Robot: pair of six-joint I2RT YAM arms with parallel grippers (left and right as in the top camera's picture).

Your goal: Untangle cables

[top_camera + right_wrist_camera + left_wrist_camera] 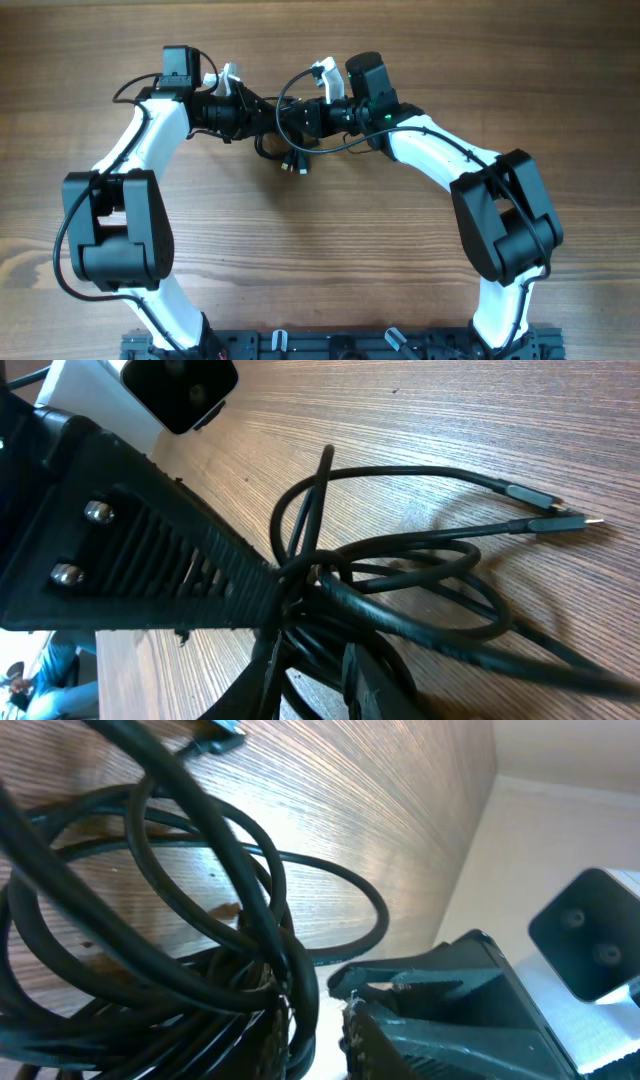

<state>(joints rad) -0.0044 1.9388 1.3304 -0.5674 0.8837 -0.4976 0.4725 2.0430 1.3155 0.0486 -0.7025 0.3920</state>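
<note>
Knotted cables (pixel 290 158) are held up above the wood-grain surface (pixel 330 260), approx. mid-way along, btwn both hands. Left hand (pixel 266 112) is clamped on the clump. Right hand (pixel 302 116) is at it too; its grip can't be told.

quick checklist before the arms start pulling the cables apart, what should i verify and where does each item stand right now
1. Right claw grips the cables: ok, the strands pinch together at its ribbed finger tip.
2. Left claw grip: cannot tell, loops crowd its fingertips in the left wrist view.
3. Clump loose enough to pull: not ok, loops cross and bunch tightly between the two claws.
4. Plug ends free: ok, two hang in the air, just beside the clump.
5. Room to spread: ok, nothing else shows on the wood beside either arm.
</note>
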